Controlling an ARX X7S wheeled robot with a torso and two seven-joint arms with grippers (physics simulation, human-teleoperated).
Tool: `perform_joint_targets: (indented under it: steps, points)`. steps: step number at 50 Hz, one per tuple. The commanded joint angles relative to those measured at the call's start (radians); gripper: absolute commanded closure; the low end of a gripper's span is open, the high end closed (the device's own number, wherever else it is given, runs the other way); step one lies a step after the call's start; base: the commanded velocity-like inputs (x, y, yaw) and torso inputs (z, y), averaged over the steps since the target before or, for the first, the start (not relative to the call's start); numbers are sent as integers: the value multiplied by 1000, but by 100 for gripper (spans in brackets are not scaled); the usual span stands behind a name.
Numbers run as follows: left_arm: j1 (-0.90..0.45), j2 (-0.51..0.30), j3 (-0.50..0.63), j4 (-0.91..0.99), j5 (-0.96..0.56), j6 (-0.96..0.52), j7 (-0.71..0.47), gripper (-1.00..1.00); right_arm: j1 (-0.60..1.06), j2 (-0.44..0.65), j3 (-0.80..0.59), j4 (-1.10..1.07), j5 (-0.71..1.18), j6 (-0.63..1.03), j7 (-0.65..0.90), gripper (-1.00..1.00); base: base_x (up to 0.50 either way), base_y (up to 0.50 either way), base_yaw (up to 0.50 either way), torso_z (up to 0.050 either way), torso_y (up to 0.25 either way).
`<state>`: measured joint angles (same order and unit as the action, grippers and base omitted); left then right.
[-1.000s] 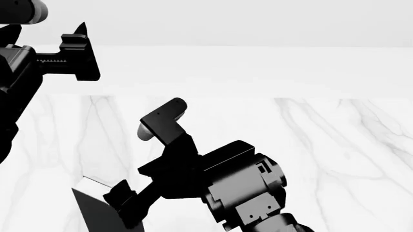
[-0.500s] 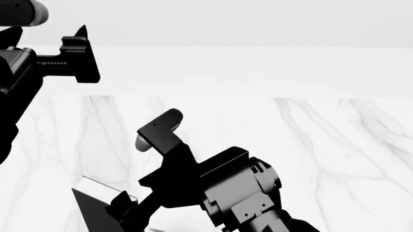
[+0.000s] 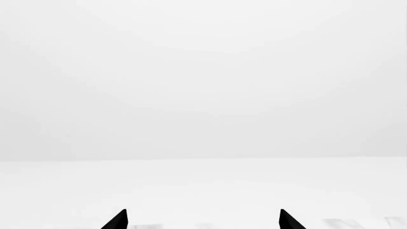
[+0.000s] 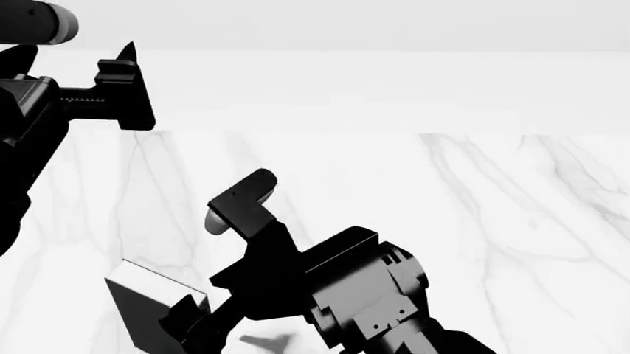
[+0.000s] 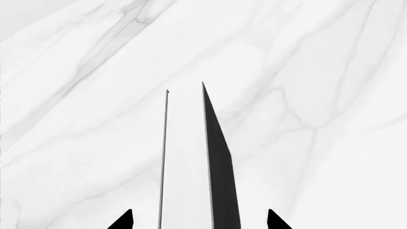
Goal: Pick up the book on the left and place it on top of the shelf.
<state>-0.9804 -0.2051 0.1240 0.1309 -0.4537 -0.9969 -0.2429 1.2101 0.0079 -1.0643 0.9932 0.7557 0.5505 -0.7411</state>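
The book [image 4: 147, 306] stands at the lower left of the head view, with a black cover and a white page-edge top. In the right wrist view the book [image 5: 219, 181] runs between the fingertips, with a gap on each side. My right gripper [image 5: 200, 219] is open and straddles it; in the head view my right gripper [image 4: 185, 323] is against the book's right side. My left gripper [image 4: 126, 81] is open and empty, raised at the upper left. It also shows in the left wrist view [image 3: 203, 219], facing a blank pale wall. The shelf is out of view.
White marble floor [image 4: 473, 221] with grey veins fills the scene behind the arms and meets a plain pale wall [image 4: 374, 29] at the far side. A small dark shadow [image 4: 264, 341] lies on the floor beside the right arm.
My right gripper has sunk a little toward the book. The head view has shifted, so the floor's far edge sits higher and more of the book shows. The left gripper has barely moved.
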Motion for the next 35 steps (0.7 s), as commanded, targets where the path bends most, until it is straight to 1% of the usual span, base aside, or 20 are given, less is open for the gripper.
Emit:
perform_joint_targets:
  steps: [1, 4, 14, 19, 22, 23, 35]
  points:
    - [2, -2, 5, 0, -4, 6, -4, -100, -8, 25, -52, -68, 29, 18, -17, -100, 0, 0, 0, 0, 0]
    - [2, -4, 6, 0, -6, 6, -4, -100, -22, 55, -60, -149, 39, 45, -10, -100, 0, 0, 0, 0, 0]
    - [1, -10, 17, 1, -3, 11, -9, -100, -15, 35, -62, -100, 35, 29, -12, -100, 0, 0, 0, 0, 0]
    - [6, -11, 15, 5, -6, 27, -5, -100, -12, 26, -64, -73, 33, 15, -15, -100, 0, 0, 0, 0, -198]
    - [2, -7, 1, 0, -20, 14, -8, -100, -10, 21, -62, -55, 31, 3, -8, -100, 0, 0, 0, 0, 0]
    - [2, -8, 1, 0, -19, 15, -8, -100, -9, 17, -60, -44, 30, -2, -1, 100, 0, 0, 0, 0, 0]
    - [5, -11, 4, 0, -24, 21, -11, -100, -19, 33, -61, -83, 39, -9, 25, 100, 0, 0, 0, 0, 0]
